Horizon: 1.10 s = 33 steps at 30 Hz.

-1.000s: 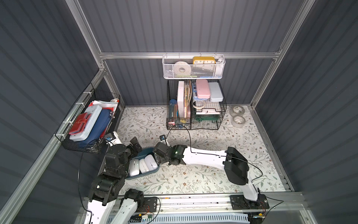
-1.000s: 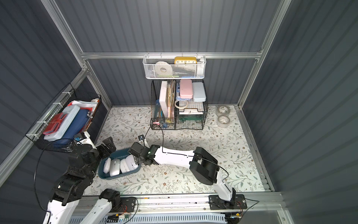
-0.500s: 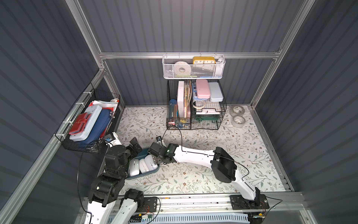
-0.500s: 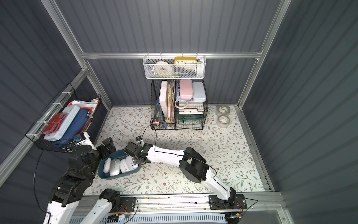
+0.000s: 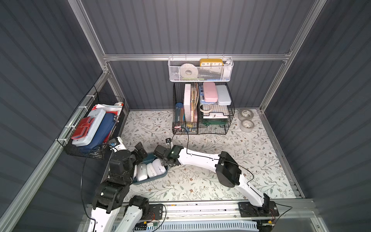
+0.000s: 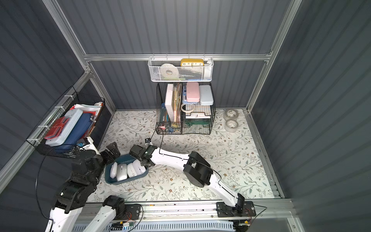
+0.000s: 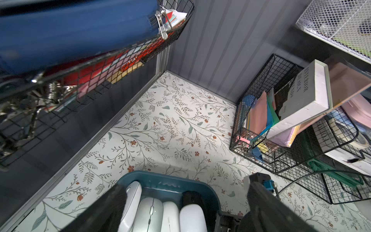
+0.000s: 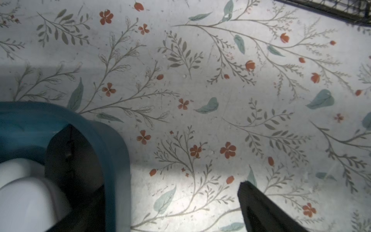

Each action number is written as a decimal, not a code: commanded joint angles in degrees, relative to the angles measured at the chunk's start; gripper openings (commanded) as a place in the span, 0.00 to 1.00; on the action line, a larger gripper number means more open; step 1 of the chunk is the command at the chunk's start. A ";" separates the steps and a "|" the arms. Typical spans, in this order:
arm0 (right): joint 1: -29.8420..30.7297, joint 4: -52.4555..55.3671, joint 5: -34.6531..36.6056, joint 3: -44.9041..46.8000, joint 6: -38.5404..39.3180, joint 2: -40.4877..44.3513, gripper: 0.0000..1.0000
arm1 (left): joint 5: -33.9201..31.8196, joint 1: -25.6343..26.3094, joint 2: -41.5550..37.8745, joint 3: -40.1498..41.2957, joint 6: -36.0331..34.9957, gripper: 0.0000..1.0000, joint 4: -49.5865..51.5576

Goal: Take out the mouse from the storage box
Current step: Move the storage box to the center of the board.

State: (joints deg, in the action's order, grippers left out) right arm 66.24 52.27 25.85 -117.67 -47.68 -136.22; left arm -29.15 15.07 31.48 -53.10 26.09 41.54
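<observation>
- Storage box [image 5: 149, 179] rested on the counter [image 5: 200, 186]; white mice [image 5: 151, 170] lay side by side inside it.
- Right fingers [image 8: 261, 209] gaped wide, empty, straddling the box's wall.
- Left fingers [image 7: 108, 209] gaped wide, empty, over the box.

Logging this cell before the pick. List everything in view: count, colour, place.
storage box: one, teal-blue, front left on the mat
computer mice: four, white, side by side in the storage box
floral mat: one, white, on the floor
tape rolls: two, clear, back right on the mat
mesh basket: one, white, on the rear rail
clock: one, yellow, in the mesh basket
wire baskets: two, black, left wall and rear of the mat
book: one, white, upright in the rear wire basket
left gripper: one, black, open, close to the storage box
right gripper: one, black, open, one finger inside the storage box
</observation>
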 commanded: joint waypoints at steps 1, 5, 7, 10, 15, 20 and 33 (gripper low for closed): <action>-0.65 0.00 4.62 6.98 -1.15 5.40 0.97 | 2.68 0.05 2.45 0.65 -0.21 0.99 -1.19; -1.78 -7.58 4.79 19.96 -2.22 12.85 0.97 | 4.54 -0.05 5.38 0.38 -0.36 0.99 -0.99; -2.94 -9.19 4.48 25.32 -3.09 16.26 0.97 | 6.51 -0.13 7.04 0.33 -0.31 1.00 -1.02; -4.72 -9.51 4.34 31.00 -3.81 20.21 0.97 | 10.14 -0.13 9.83 0.32 -0.22 1.00 -1.19; -7.69 -9.63 3.50 39.10 -5.10 25.03 0.97 | 14.91 -0.22 15.65 -0.01 1.63 1.00 -0.06; -12.07 -10.72 3.41 45.94 -4.84 29.54 0.97 | 16.99 -0.22 19.39 1.83 6.68 0.99 0.99; -23.11 -11.78 2.48 50.69 4.79 38.59 0.96 | 37.40 -0.13 23.55 14.79 6.93 0.99 -15.87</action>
State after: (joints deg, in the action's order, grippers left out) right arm 42.98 40.01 27.57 -67.00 -45.52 -100.14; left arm 1.52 15.00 54.15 -39.24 33.04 31.00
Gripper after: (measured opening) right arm 0.961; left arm 0.993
